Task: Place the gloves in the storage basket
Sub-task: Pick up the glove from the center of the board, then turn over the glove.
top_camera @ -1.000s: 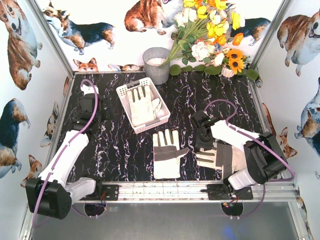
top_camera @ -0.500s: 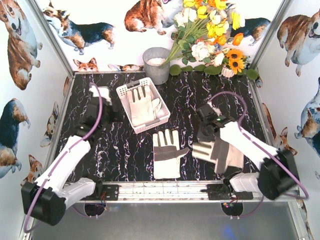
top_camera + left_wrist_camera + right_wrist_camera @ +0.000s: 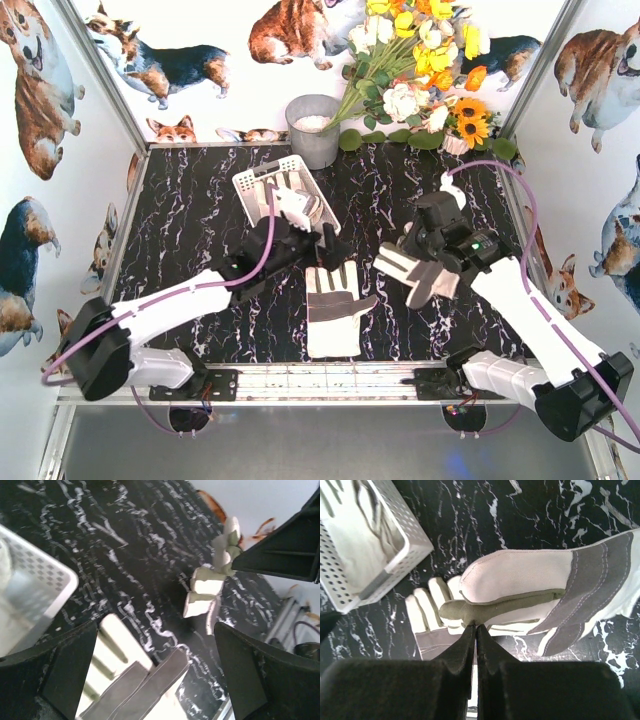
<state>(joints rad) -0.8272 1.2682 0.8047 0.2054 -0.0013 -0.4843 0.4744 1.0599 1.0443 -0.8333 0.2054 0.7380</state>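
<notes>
The white slotted storage basket stands at the back left of the centre with one cream glove lying in it; it also shows in the right wrist view as the basket. A second glove lies flat on the table in front of the basket. My right gripper is shut on a fold of a third glove, which hangs clear of the table to the right of the flat one. My left gripper is open and low over the flat glove, by the basket's near corner.
A grey metal bucket stands behind the basket, with a bunch of artificial flowers at the back right. Printed walls close in the left, right and back. The aluminium rail with the arm bases runs along the near edge.
My right gripper has closed on the right-hand glove, lifted it off the table and carried it back and left. My left arm has swung from the far left to the basket's near corner.
</notes>
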